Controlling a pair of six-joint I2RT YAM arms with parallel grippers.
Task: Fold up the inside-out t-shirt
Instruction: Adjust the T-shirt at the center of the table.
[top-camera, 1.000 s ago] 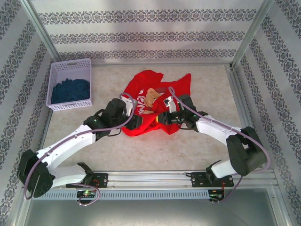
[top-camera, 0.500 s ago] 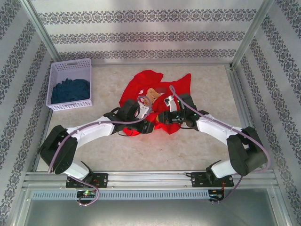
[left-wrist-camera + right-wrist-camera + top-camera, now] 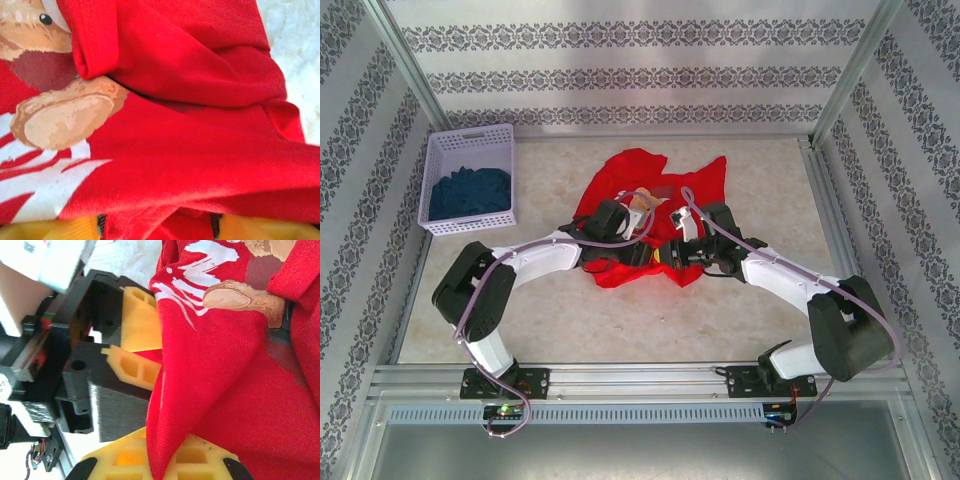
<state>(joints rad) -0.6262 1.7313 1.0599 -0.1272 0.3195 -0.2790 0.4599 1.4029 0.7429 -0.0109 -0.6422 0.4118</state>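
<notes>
Bright red cloth t-shirt lies crumpled mid-table, both grippers at its near edge.
Right gripper pinches a fold tight; left gripper stands part-open, loosely around cloth. White plastic basket of dark blue cloth sits far left, well apart.

The left arm and right arm are showing white shells and black joints beyond the rail, trailing mauve cables; their fingers are showing honeycombed yellow.
</notes>
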